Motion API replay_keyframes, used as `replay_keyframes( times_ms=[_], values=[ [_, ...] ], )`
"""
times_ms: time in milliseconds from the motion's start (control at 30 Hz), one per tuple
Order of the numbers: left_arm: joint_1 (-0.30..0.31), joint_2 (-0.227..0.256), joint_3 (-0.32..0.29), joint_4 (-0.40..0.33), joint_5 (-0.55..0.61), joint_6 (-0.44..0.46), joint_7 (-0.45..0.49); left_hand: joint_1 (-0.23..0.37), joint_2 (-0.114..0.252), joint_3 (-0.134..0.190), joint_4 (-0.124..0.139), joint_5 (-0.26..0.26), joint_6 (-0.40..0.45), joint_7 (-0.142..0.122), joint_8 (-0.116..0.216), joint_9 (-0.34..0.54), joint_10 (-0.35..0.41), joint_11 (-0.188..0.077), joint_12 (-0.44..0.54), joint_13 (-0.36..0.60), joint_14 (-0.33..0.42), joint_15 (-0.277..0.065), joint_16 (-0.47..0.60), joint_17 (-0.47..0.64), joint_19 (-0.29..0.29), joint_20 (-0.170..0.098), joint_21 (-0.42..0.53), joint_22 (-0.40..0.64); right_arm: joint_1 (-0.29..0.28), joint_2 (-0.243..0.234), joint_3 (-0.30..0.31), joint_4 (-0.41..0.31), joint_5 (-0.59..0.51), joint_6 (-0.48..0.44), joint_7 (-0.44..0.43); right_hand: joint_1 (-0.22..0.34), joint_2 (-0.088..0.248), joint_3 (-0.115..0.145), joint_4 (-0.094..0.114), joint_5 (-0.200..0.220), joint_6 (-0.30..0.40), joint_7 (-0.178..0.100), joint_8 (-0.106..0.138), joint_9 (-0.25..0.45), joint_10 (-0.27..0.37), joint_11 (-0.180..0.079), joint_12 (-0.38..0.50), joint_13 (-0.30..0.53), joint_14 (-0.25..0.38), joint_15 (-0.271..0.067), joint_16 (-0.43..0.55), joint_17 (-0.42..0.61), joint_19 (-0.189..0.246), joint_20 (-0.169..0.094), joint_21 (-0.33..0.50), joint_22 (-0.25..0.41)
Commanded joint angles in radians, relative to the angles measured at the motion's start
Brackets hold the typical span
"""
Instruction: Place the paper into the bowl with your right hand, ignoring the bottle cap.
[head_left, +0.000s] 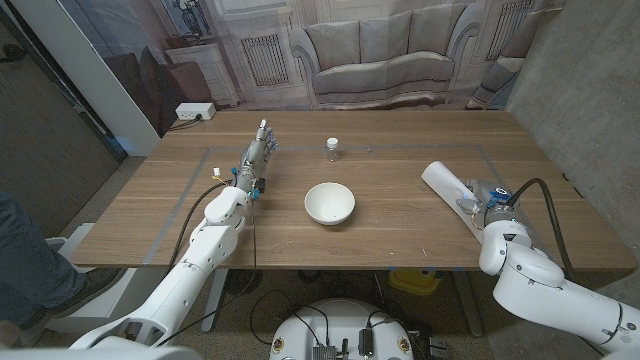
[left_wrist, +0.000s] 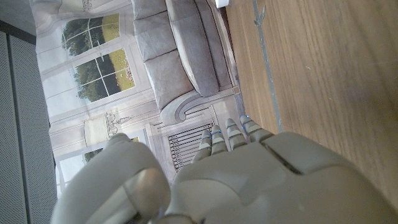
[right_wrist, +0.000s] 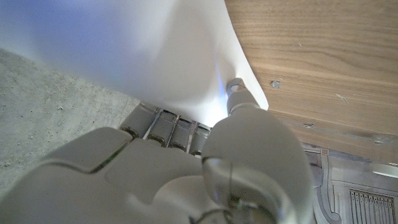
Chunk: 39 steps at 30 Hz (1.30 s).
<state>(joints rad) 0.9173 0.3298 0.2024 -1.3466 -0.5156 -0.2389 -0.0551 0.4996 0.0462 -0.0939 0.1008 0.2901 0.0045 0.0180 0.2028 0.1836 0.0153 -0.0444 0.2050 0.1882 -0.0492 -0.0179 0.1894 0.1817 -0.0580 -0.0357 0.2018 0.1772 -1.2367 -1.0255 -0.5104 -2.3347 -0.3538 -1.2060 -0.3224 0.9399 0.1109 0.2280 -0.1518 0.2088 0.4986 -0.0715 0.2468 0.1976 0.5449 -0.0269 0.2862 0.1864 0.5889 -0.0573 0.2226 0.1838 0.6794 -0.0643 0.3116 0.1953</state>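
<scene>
Since my right robot hand (head_left: 478, 196) is already pinching the paper (head_left: 446, 183) between thumb and fingers, just ahead of it on the tabletop (head_left: 400, 235), I'd say the grab's basically done. Next: lift and carry it left to the bowl (head_left: 329, 203), well apart, skipping the bottle cap (head_left: 333, 144).

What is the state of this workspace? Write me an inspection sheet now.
Surface: wooden table, grey tape outline on it.
Job's things: white bowl at centre, nothing in it; white paper on the right side, under the right hand.
Clutter: small bottle cap behind the bowl.
Hands: right hand touches the paper, fingers against it in the right wrist view; left hand holds nothing, fingers straight.
Cables: black cable by the right wrist; more under the table.
Surroundings: printed sofa backdrop; a person's leg at left.
</scene>
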Motion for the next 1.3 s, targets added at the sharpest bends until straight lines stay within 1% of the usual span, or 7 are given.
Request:
replay_keyframes(
  times_ms=[33, 333, 367, 533, 700, 933, 1300],
  values=[
    [-0.001, 0.001, -0.005, 0.005, -0.005, 0.0, -0.01, 0.0, 0.007, -0.008, 0.0, 0.005, 0.005, 0.003, -0.004, 0.006, -0.004, -0.001, -0.002, 0.002, -0.005, 0.002, -0.002, 0.002, -0.008, -0.026, -0.002, 0.003, -0.027, -0.022, 0.032, -0.038, 0.019, 0.026, -0.011, -0.005, -0.012, -0.002, 0.006, -0.007, 0.009, -0.002, 0.003, 0.004, 0.011, 0.003, -0.002, 0.0, 0.005, -0.101, -0.003, 0.004, 0.011, -0.086, 0.005, 0.003],
    [0.004, 0.006, -0.009, -0.006, -0.002, 0.004, -0.006, 0.0, 0.008, -0.009, 0.0, 0.005, 0.004, 0.003, -0.004, 0.006, -0.002, -0.006, -0.001, 0.002, -0.004, 0.002, -0.002, 0.002, -0.008, -0.026, -0.002, 0.003, -0.034, -0.043, 0.036, -0.061, 0.005, 0.043, -0.013, -0.029, -0.023, -0.016, 0.019, -0.012, 0.012, 0.001, -0.001, 0.004, 0.014, 0.005, -0.006, 0.0, 0.005, -0.098, -0.007, 0.005, 0.009, -0.082, 0.004, 0.003],
    [0.004, 0.007, -0.009, -0.008, -0.002, 0.005, -0.005, 0.0, 0.008, -0.009, 0.0, 0.005, 0.005, 0.003, -0.004, 0.006, -0.003, -0.006, -0.001, 0.002, -0.004, 0.002, -0.001, 0.002, -0.008, -0.026, -0.002, 0.003, -0.032, -0.045, 0.033, -0.063, 0.001, 0.044, -0.011, -0.03, -0.024, -0.017, 0.019, -0.012, 0.013, 0.0, -0.001, 0.004, 0.017, -0.001, -0.006, 0.0, 0.005, -0.098, -0.007, 0.006, 0.009, -0.082, 0.004, 0.003],
    [0.004, 0.008, -0.011, -0.008, -0.004, 0.005, -0.005, 0.001, 0.008, -0.01, 0.0, 0.005, 0.005, 0.003, -0.004, 0.006, -0.002, 0.0, -0.001, 0.002, -0.004, 0.002, -0.002, 0.002, -0.009, -0.027, -0.002, 0.003, -0.025, -0.057, 0.023, -0.07, -0.019, 0.055, 0.002, -0.03, -0.025, -0.018, 0.019, -0.011, 0.013, 0.0, -0.003, 0.004, 0.016, -0.002, -0.008, 0.0, 0.004, -0.098, -0.009, 0.005, 0.007, -0.081, 0.003, 0.002],
    [0.001, 0.008, -0.011, -0.004, -0.004, 0.004, -0.008, 0.001, 0.009, -0.011, 0.0, 0.005, 0.004, 0.002, -0.004, 0.006, -0.002, -0.004, -0.001, 0.002, -0.005, 0.002, -0.002, 0.002, -0.009, -0.027, -0.002, 0.003, -0.016, -0.063, 0.008, -0.074, -0.051, 0.059, 0.014, -0.03, -0.027, -0.018, 0.018, -0.011, 0.013, 0.0, -0.004, 0.004, 0.02, 0.003, -0.009, 0.0, 0.005, -0.102, -0.011, 0.005, 0.007, -0.081, 0.002, 0.002],
    [-0.005, 0.006, -0.009, 0.003, -0.003, 0.004, -0.01, 0.001, 0.009, -0.012, 0.0, 0.005, 0.005, 0.003, -0.004, 0.006, -0.002, -0.002, -0.001, 0.002, -0.004, 0.002, -0.002, 0.002, -0.008, -0.026, -0.002, 0.003, -0.006, -0.058, -0.019, -0.073, -0.113, 0.055, 0.026, -0.014, -0.027, -0.014, 0.011, -0.006, 0.035, -0.008, -0.002, 0.004, 0.05, -0.017, -0.004, 0.0, 0.034, -0.119, -0.006, 0.004, 0.019, -0.093, 0.005, 0.002],
    [-0.01, 0.006, -0.008, 0.001, 0.002, 0.009, -0.01, 0.002, 0.01, -0.014, 0.0, 0.005, 0.006, 0.003, -0.003, 0.006, -0.003, -0.004, -0.001, 0.002, -0.005, 0.002, -0.002, 0.002, -0.009, -0.026, -0.002, 0.003, -0.039, -0.072, 0.012, -0.088, -0.163, 0.097, 0.052, -0.013, -0.028, -0.015, 0.012, -0.006, 0.041, -0.009, -0.003, 0.004, 0.055, -0.017, -0.006, 0.0, 0.037, -0.122, -0.008, 0.005, 0.021, -0.099, 0.006, 0.003]
  ],
)
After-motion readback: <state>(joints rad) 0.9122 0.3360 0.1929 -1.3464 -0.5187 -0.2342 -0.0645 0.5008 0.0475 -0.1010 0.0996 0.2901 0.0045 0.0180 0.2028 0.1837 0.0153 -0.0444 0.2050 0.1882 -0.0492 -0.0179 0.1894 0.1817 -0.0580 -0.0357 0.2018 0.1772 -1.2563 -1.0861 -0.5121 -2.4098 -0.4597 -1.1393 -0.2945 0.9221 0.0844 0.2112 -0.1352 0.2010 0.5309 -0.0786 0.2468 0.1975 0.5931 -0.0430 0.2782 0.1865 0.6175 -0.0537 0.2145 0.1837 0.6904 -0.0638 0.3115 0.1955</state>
